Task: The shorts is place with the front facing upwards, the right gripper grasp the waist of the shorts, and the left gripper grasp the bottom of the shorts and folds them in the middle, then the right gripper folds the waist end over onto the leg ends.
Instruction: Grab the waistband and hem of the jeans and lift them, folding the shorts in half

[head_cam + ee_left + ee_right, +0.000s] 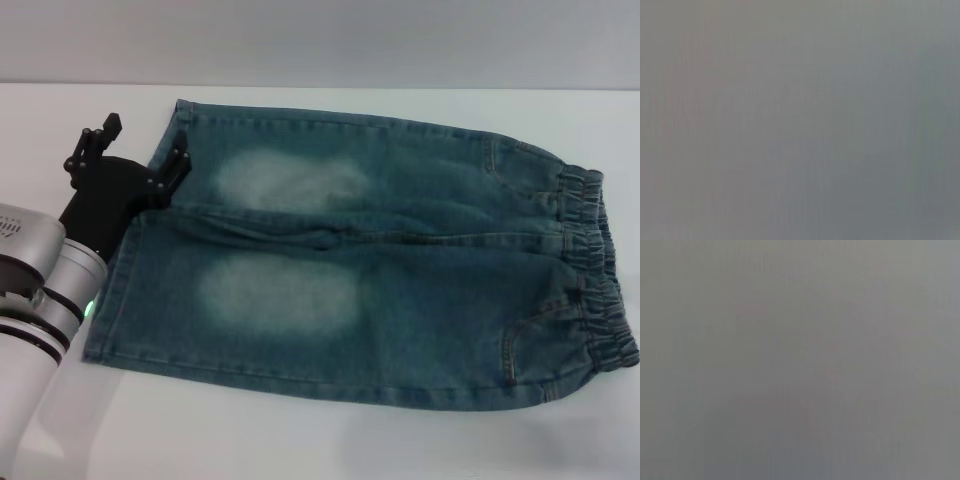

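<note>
Blue denim shorts [400, 270] lie flat on the white table [300, 440], front up, in the head view. The puckered elastic waist [600, 270] is at the right. The bottom of the shorts, two straight hems, is at the left: the far leg end [183, 125] and the near leg end [108, 290]. My left gripper [140, 147] hangs open at the far hem, one finger [178, 158] over the denim edge and the other finger [98, 140] off the cloth. The right gripper is out of view. Both wrist views show only plain grey.
The white table extends around the shorts on every side, with a pale wall [320, 40] along its far edge. My left arm [40, 290] comes in from the lower left corner.
</note>
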